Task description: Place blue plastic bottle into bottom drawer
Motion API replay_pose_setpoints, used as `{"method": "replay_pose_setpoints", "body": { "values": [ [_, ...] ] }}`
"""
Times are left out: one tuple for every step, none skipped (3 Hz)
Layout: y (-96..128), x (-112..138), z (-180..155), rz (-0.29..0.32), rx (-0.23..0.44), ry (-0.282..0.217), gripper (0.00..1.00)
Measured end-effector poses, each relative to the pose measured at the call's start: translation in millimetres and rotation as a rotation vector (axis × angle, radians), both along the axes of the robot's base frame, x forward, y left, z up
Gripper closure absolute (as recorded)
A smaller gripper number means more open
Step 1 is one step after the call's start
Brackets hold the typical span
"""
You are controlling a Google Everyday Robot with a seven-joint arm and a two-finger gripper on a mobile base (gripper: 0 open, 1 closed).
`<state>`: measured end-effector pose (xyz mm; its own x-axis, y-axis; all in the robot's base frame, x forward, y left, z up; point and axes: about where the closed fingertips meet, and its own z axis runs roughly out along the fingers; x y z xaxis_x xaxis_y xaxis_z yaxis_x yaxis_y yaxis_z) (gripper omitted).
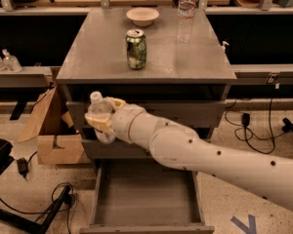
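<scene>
Okay, I've got the claw [106, 114] out in front of the cabinet's [102, 57] left edge, level with the upper drawer fronts, and it's clenched around the bottle [99, 109]. One tan finger [98, 124] runs across the bottle's body. The white cap points up above the claw and the bottle stands close to upright, its lower end just showing under the finger. The bottle is in the air, gripped, touching nothing but the claw as far as I can see. My arm [205, 155] trails off from the claw to the right and down, crossing the drawer fronts and running out at the lower right corner. Below the claw and a little to its right, the bottom drawer [146, 194] is pulled out toward me, a wide grey tray; the bottle is above its left rim or just outside it, I can't say which. Up above the claw, on the cabinet top, a green can [136, 48] stands slightly to the right. Farther back past the can is a pale bowl [142, 16], and well off to the right a slim clear bottle [186, 13] stands upright. Left of the claw and a bit lower, a cardboard box [51, 133] leans beside the cabinet, with black cables [53, 199] on the floor below it.
</scene>
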<state>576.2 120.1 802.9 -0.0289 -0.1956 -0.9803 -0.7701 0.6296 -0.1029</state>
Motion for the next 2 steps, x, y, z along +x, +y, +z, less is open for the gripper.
{"method": "replay_pose_setpoints", "body": {
  "values": [
    [5.3,-6.8,-14.3,0.07,0.004,-0.116,1.0],
    [4.8,-5.6,-64.4,0.17,-0.039,-0.124,1.0]
  ]
}}
